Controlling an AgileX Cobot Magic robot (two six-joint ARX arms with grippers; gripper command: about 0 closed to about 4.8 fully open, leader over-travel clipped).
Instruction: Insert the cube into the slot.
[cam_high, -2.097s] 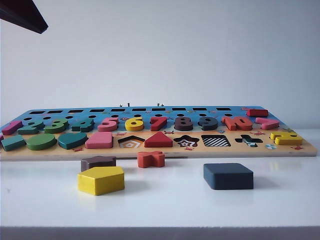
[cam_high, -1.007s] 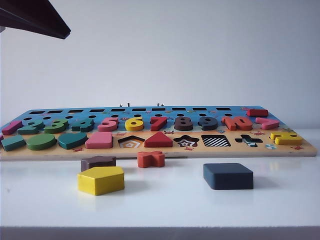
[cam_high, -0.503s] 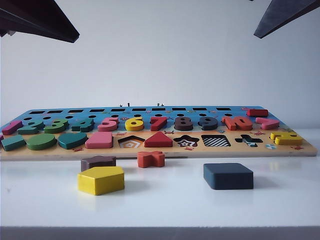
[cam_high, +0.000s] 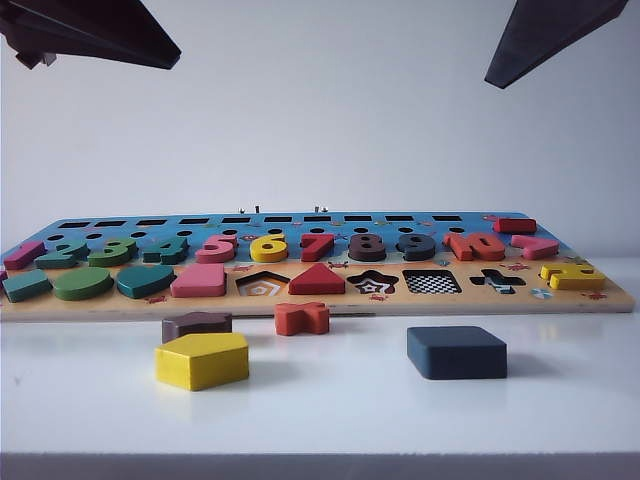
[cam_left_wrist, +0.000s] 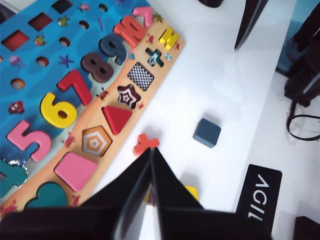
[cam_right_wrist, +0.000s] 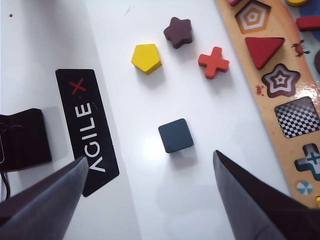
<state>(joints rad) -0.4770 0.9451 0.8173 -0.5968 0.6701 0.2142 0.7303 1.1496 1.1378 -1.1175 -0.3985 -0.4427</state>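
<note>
The cube (cam_high: 456, 351) is a flat dark navy block lying on the white table in front of the puzzle board (cam_high: 320, 305), just before its checkered square slot (cam_high: 432, 282). My right gripper (cam_right_wrist: 150, 157) hangs high above the table, open wide. The cube (cam_right_wrist: 175, 135) lies just beyond the gap between its fingers, and the slot (cam_right_wrist: 298, 116) is off to one side. In the exterior view the right gripper (cam_high: 510, 65) shows only at the top right. My left gripper (cam_left_wrist: 151, 150) is shut and empty, high at the top left (cam_high: 150, 50). The cube (cam_left_wrist: 207, 132) lies well apart from it.
On the table in front of the board lie a yellow pentagon (cam_high: 201, 360), a brown star block (cam_high: 197, 324) and a red cross (cam_high: 301, 318). The board holds coloured numbers and shapes, with open pentagon (cam_high: 262, 284), star (cam_high: 373, 284) and cross (cam_high: 497, 281) slots.
The right gripper has come into the exterior view at the top right and moved lower. The left gripper has pushed further in from the top left. No block has moved.
</note>
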